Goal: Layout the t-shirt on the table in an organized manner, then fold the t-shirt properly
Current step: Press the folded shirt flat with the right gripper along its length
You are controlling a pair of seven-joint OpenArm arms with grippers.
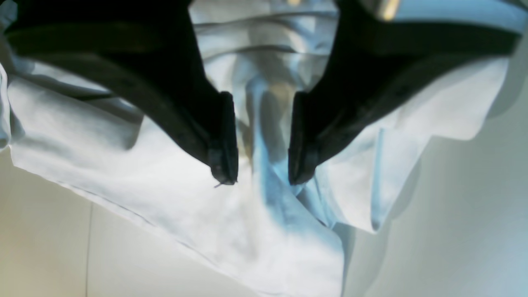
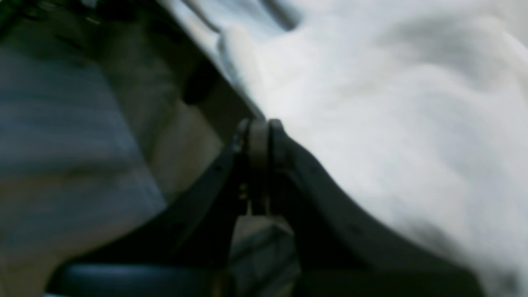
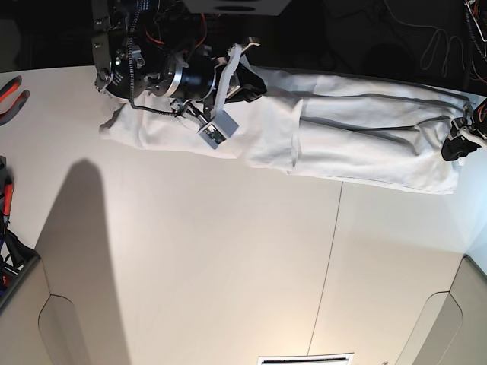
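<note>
The white t-shirt is stretched in a long band along the far side of the white table, between my two grippers. My left gripper is at the shirt's right end. In the left wrist view its black fingers stand part open around a bunched ridge of the t-shirt, which hangs a little above the table. My right gripper is at the far edge, left of the middle. In the right wrist view this gripper is shut on a thin edge of the t-shirt.
A thin dark seam runs across the table and also shows in the left wrist view. Red-handled pliers and other tools lie at the left edge. Cables hang behind the far right.
</note>
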